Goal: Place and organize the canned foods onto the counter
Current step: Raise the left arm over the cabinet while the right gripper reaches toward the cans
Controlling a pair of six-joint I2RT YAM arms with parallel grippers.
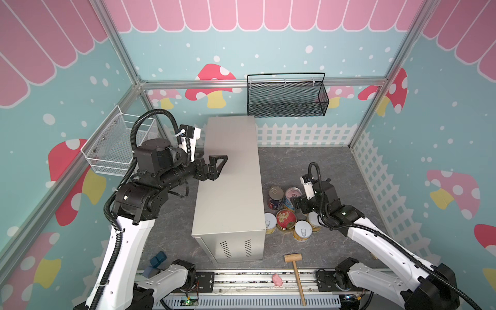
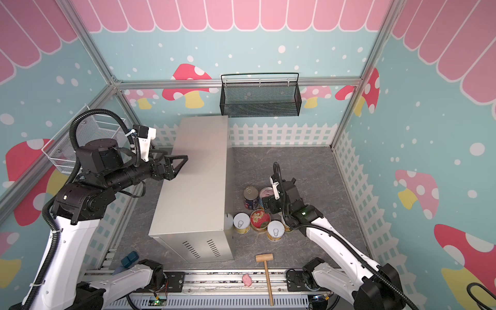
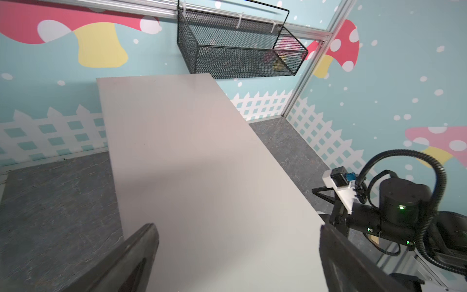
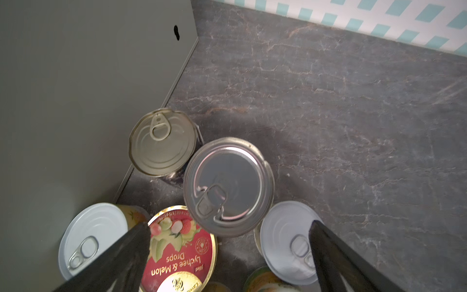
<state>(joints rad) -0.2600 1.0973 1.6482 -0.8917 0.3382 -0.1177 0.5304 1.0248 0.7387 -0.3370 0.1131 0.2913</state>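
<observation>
Beige-grey metal fills the middle in both top views: the counter runs from near to far, vent slots on its near end. Over its left edge we have the left gripper, jaws spread wide, gripping nothing. Right of the counter, on the dark marbled table, the cans are bunched together: navy can and light-blue can on the far side, red-lidded tin nearer, 3 short yellow cans around it. The right gripper hovers low over that bunch.

Over to the left wrist: 2 dark fingers stand far apart above the counter's flat top, with the black mesh basket on the far wall.

Now the right wrist: its fingers are wide apart too, clamped on nothing. 1 tip is over the tin's lid, the other over a yellow can's pale top. We see the light-blue can's silver lid between them. The navy can stands just beside the counter's side wall.
</observation>
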